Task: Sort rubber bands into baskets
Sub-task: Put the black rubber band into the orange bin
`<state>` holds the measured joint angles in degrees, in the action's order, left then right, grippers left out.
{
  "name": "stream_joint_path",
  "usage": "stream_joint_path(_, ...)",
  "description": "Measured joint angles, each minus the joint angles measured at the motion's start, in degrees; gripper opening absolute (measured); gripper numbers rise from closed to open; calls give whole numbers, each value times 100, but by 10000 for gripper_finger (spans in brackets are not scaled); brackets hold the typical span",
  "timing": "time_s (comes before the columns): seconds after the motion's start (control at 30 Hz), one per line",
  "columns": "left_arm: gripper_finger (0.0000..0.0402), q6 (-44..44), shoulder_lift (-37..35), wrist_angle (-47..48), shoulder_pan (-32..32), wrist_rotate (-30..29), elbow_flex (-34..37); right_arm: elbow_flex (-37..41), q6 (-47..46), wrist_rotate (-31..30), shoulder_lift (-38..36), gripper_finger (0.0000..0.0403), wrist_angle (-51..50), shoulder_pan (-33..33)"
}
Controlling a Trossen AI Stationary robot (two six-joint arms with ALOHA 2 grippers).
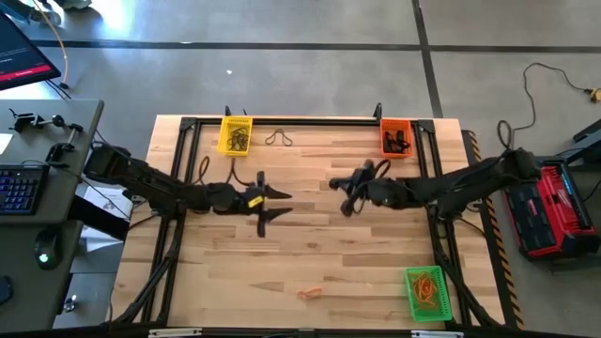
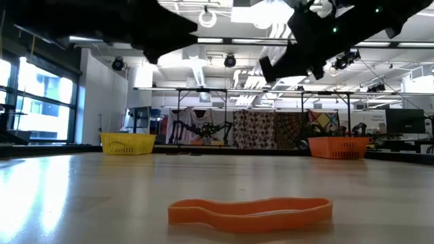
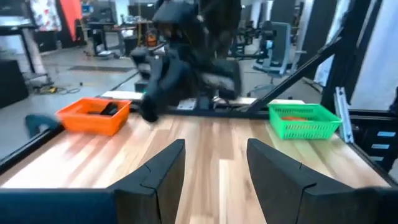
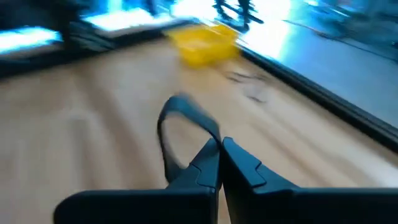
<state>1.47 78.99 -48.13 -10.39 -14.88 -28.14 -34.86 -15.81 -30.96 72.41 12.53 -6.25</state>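
My right gripper (image 4: pixel 219 149) hovers over the table's middle (image 1: pixel 344 188), shut on a black rubber band (image 4: pixel 180 124). Facing it from the left, my left gripper (image 1: pixel 274 207) is open with nothing between its fingers (image 3: pixel 214 168). An orange rubber band (image 2: pixel 251 210) lies flat near the front edge (image 1: pixel 309 292). An olive-tan band (image 1: pixel 276 138) lies by the far edge. The yellow basket (image 1: pixel 235 134) stands far left, the orange basket (image 1: pixel 395 137) far right and the green basket (image 1: pixel 424 291) near right; each holds bands. My right gripper pinches the black rubber band by one end of its loop (image 4: pixel 210 142) between its two fingertips. The rest of the loop sticks out ahead of the fingers, open and curved, above the tabletop.
A black frame (image 1: pixel 282 120) runs along the table's edges. A red and black case (image 1: pixel 549 207) sits off the table on the right, a desk with a keyboard (image 1: pixel 19 188) on the left. Bare wood lies between the grippers and the front edge.
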Motion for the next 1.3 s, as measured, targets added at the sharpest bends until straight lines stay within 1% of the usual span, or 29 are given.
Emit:
stream_joint_path(0.1, 166, 224, -80, -250, 0, -165, 260, 1, -242, -353, -396, 0, -888, 492)
stream_joint_path(0.17, 166, 299, -124, -329, -2, -237, 411, -1, -467, -546, -662, 0, -1542, 946)
stream_joint_path(0.23, 166, 366, -88, -535, 0, -231, 459, -1, -657, -595, -864, 0, -2150, 1489)
stream_joint_path(0.33, 166, 390, -53, -541, -2, -234, 504, 1, -865, -580, -1047, 0, -2883, 2311)
stream_joint_path(0.47, 166, 341, -47, -579, -2, -234, 507, 1, -815, -300, -1046, 0, -3227, 3249)
stream_joint_path(0.53, 166, 339, -36, -569, -2, -235, 507, -1, -819, -151, -964, 0, -3223, 3662)
stream_joint_path(0.67, 166, 344, -36, -572, -2, -231, 507, 1, -838, -16, -763, 0, -3278, 4349)
stream_joint_path(0.83, 166, 341, -36, -566, -2, -229, 507, 1, -838, 119, -495, 0, -3245, 4899)
stream_joint_path(1.07, 166, 296, -36, -561, -2, -229, 507, 1, -838, 297, 30, 0, -3243, 5433)
stream_joint_path(1.2, 166, 296, -36, -550, -2, -223, 507, 1, -835, 399, 355, 0, -3236, 5636)
stream_joint_path(1.3, 165, 333, -36, -528, -2, -221, 507, 1, -813, 402, 511, 0, -3118, 5651)
